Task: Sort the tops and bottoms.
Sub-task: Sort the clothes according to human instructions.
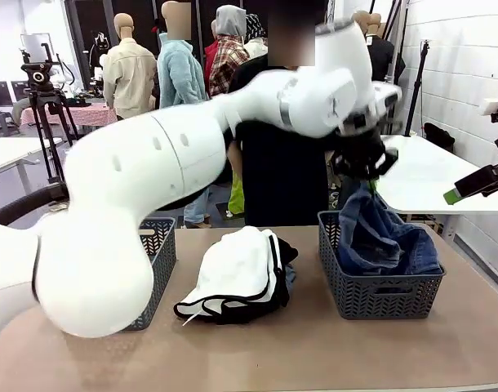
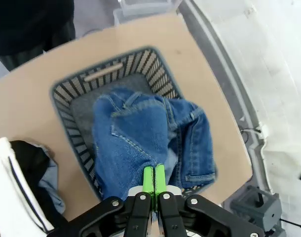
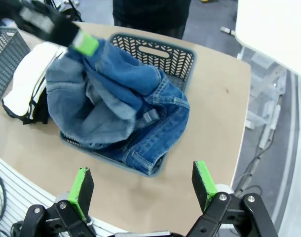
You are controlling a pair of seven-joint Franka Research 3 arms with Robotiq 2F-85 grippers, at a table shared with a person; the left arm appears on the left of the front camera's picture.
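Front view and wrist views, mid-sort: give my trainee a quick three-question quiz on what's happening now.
1. True or false: the left gripper is shut on the blue jeans.
2. The jeans hang over: A the grey basket; B the floor; C a chair.
3. Fill in: the right gripper stands ____.
Key: 1 true; 2 A; 3 open.

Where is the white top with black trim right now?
In the front view the white top lies on the table, between the left basket and the right basket holding blue denim.
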